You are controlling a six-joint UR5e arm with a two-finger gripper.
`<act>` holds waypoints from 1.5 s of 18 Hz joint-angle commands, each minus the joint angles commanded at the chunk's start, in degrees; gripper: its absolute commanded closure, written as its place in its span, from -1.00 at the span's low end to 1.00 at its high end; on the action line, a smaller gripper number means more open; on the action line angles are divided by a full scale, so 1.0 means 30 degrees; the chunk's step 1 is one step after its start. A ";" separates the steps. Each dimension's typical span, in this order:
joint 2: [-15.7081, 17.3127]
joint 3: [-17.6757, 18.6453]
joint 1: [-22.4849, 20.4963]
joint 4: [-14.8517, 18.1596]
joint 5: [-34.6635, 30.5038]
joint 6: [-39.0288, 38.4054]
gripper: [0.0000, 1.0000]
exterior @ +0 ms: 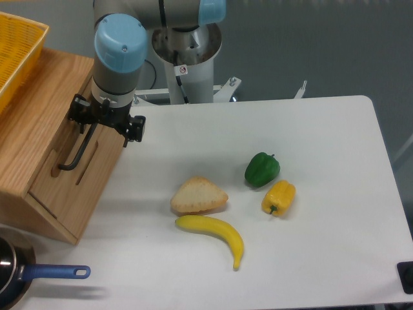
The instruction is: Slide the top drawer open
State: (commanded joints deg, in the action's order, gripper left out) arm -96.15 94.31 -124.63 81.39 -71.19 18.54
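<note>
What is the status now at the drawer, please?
Claw at upper end of black bar handle; open or shut, cannot tell. Top drawer not visibly pulled out. Nothing in its path; bread and banana lie apart on the table.

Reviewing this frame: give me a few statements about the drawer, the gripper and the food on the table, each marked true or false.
1. The gripper is at the upper end of the top drawer's black bar handle. True.
2. The banana lies between the green pepper and the yellow pepper. False: it lies below the bread, left of both peppers.
3. A blue-handled pan sits at the lower left. True.
4. The yellow basket sits on the white table. False: it rests on top of the wooden cabinet.
</note>
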 joint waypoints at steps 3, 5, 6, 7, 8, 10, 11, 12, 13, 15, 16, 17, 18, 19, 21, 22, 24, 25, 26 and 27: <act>-0.0087 -0.0029 0.0000 -0.0087 -0.0058 0.0087 -1.00; -0.0146 -0.0117 0.0000 -0.0117 -0.0059 0.0117 -1.00; -0.0175 -0.0146 0.0000 -0.0146 -0.0088 0.0175 -1.00; -0.0176 -0.0146 0.0000 -0.0146 -0.0088 0.0234 -1.00; -0.0176 -0.0146 0.0000 -0.0175 -0.0320 0.0292 -1.00; -0.0176 -0.0263 0.0000 -0.0263 -0.0906 0.0381 -1.00; -0.0176 -0.0264 0.0000 -0.0496 -0.1111 0.0410 -1.00; -0.0176 -0.0235 0.0000 -0.0643 -0.1200 0.0410 -1.00; -0.0205 -0.0234 0.0000 -0.0703 -0.1259 0.0410 -1.00; -0.0205 -0.0293 0.0000 -0.0703 -0.1668 0.0468 -1.00; -0.0205 -0.0293 0.0000 -0.0732 -0.1873 0.0498 -1.00; -0.0205 -0.0293 0.0000 -0.0732 -0.1904 0.0498 -1.00; -0.0234 -0.0322 0.0000 -0.0732 -0.1962 0.0527 -1.00; -0.0205 -0.0322 0.0000 -0.0732 -0.2021 0.0701 -1.00; -0.0205 -0.0381 -0.0029 -0.0703 -0.2138 0.1287 -1.00; -0.0205 -0.0439 -0.0029 -0.0732 -0.2429 0.1289 -1.00; -0.0263 -0.0527 0.0000 -0.0732 -0.2812 0.1347 -1.00; -0.0264 -0.0556 0.0000 -0.0732 -0.2842 0.1435 -1.00; -0.0293 -0.0615 -0.0029 -0.0732 -0.2842 0.1639 -1.00; -0.0293 -0.0673 -0.0029 -0.0732 -0.2900 0.1815 -1.00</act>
State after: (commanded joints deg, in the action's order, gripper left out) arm -97.03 92.29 -124.72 79.19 -79.89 23.99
